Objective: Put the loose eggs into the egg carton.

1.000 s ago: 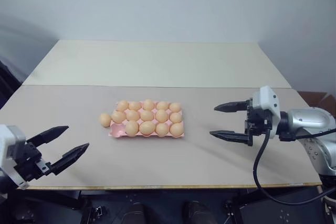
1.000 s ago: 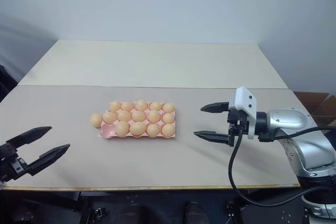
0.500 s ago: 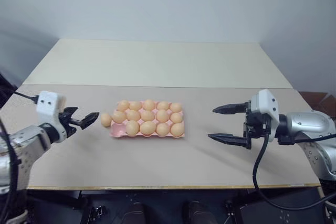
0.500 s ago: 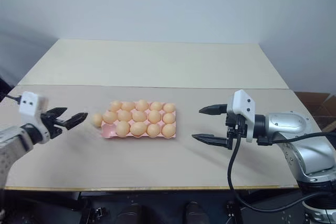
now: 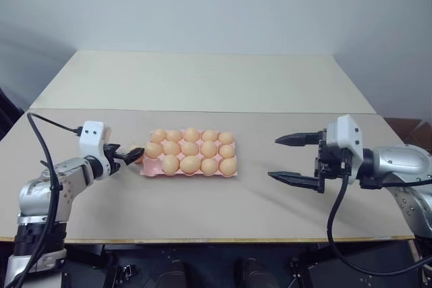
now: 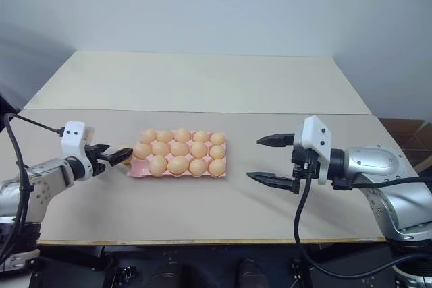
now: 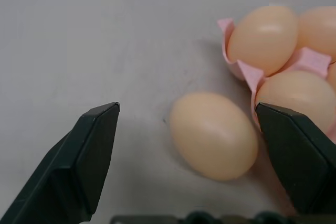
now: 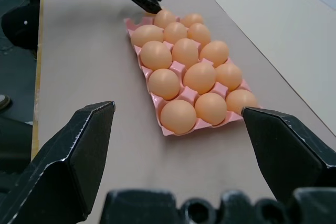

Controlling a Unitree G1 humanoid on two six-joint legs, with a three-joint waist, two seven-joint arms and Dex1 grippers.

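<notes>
Left gripper (image 7: 184, 129) spread wide, straddling the loose egg (image 7: 214, 135), nothing pinched yet. Egg lying on the table (image 5: 202, 85) just beside the left short edge of the egg carton (image 5: 189, 172), near its front-left corner, touching or nearly touching the pink rim. Best approach, by judgement: ease in until egg sits centred between the fingers (image 7: 86, 156), keep the carton-side finger clear of the rim and the neighbouring seated eggs, close gently, lift straight before shifting over a free cup. Carton near the middle of the table, packed almost full. Right gripper (image 5: 293, 160) well off the carton's right edge, also spread wide, holding nothing, hovering above the surface. Hard to make out: which cup is vacant, looks like the front-left corner one but fingers and eggs mask it; actual egg-to-rim contact unclear; fingertip clearance to the table not readable.
</notes>
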